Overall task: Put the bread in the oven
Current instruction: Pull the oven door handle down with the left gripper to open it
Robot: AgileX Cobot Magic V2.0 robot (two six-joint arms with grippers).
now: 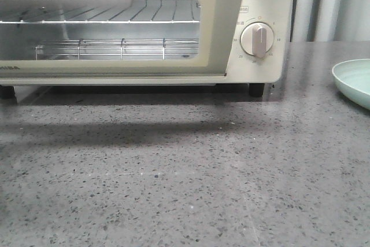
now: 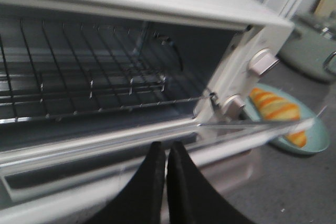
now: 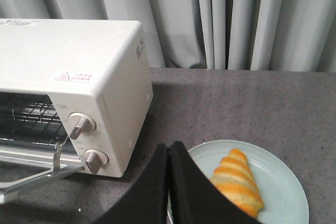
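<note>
On the speckled grey counter [image 1: 185, 189], backed by grey curtains [image 3: 236, 19], you see the oven [image 3: 73, 61] open, its wire rack [image 2: 94, 77] bare. The bread [image 3: 239, 182] lies on a pale green plate [image 3: 283, 192] beside it. Your left gripper [image 2: 167, 182] and right gripper [image 3: 169, 187] are both closed, empty.

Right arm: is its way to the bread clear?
Probably yes. The bread lies uncovered on the plate, right beside the shut right gripper; nothing lies between, though the fingers must open first.
</note>
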